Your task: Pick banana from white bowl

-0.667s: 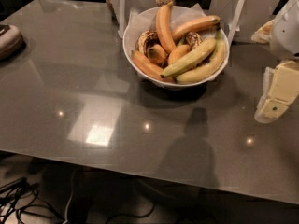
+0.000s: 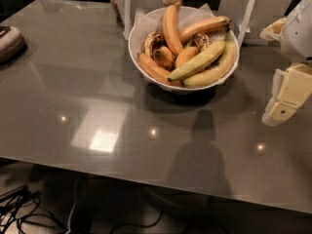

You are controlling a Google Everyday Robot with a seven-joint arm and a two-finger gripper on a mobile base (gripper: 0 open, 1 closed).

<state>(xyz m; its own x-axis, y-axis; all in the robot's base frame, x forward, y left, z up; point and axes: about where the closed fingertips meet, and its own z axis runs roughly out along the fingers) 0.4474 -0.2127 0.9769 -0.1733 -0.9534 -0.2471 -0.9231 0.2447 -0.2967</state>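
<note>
The white bowl [image 2: 131,47] stands at the back middle of the grey table, lined with white paper and full of bananas. The greenish-yellow, fairly straight banana [image 2: 197,61] lies on top at the bowl's right front, slanting up to the right. A more curved yellow banana [image 2: 217,69] lies along the rim just in front of it. Several orange-toned ripe bananas [image 2: 170,28] fill the back and left. My cream-coloured gripper [image 2: 286,99] hangs at the right edge of the view, above the table, to the right of the bowl and apart from it.
The grey glossy table [image 2: 97,91] runs to a front edge near the bottom. White stands or holders [image 2: 243,13] sit behind the bowl. A rounded dark-and-pale object [image 2: 7,43] lies at the far left. Cables [image 2: 19,208] lie on the floor below.
</note>
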